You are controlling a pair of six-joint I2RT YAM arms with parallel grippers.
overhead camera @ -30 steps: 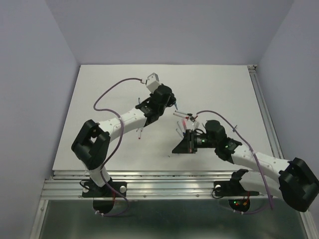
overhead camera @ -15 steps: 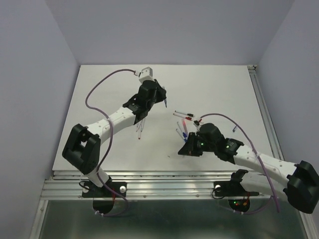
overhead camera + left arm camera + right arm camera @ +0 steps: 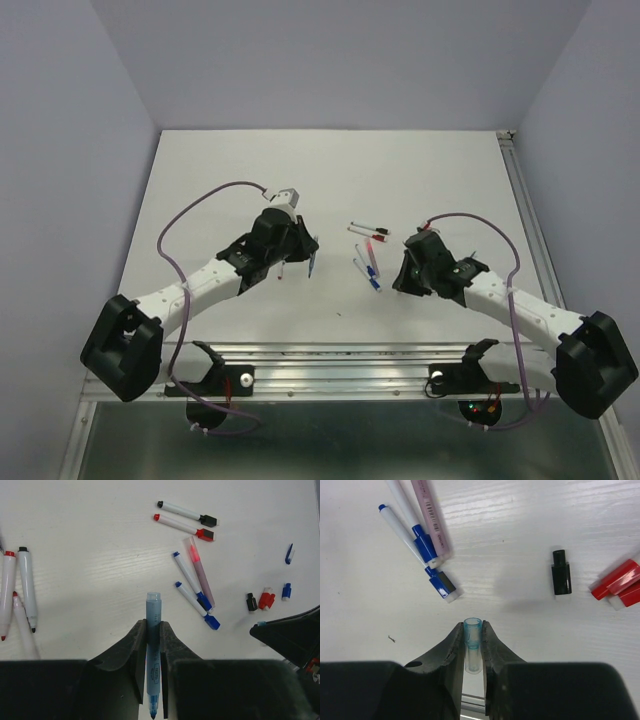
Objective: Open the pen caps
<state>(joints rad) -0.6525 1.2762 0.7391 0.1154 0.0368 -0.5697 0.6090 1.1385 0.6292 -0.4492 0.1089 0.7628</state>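
My left gripper (image 3: pixel 153 625) is shut on a blue pen barrel (image 3: pixel 153 609), which has no cap and whose tip points back at the camera; in the top view it hangs left of centre (image 3: pixel 311 262). My right gripper (image 3: pixel 473 626) is shut on a clear blue pen cap (image 3: pixel 472 633), held above the table. Loose caps lie on the table: a black one (image 3: pixel 561 573), two red ones (image 3: pixel 619 583), and in the left wrist view a blue one (image 3: pixel 286 591) and another blue one (image 3: pixel 289 553).
Capped pens lie in the middle: one black-capped (image 3: pixel 186 513), one red-capped (image 3: pixel 182 526), two blue-capped (image 3: pixel 192 580), and a pink highlighter (image 3: pixel 201 572). Uncapped white barrels (image 3: pixel 26 587) lie to the left. The right arm's dark body (image 3: pixel 295 637) shows at the left wrist view's right edge.
The left arm has drawn back toward the near left with the blue barrel. The right arm has swung right and slightly away from the near edge with the blue cap.
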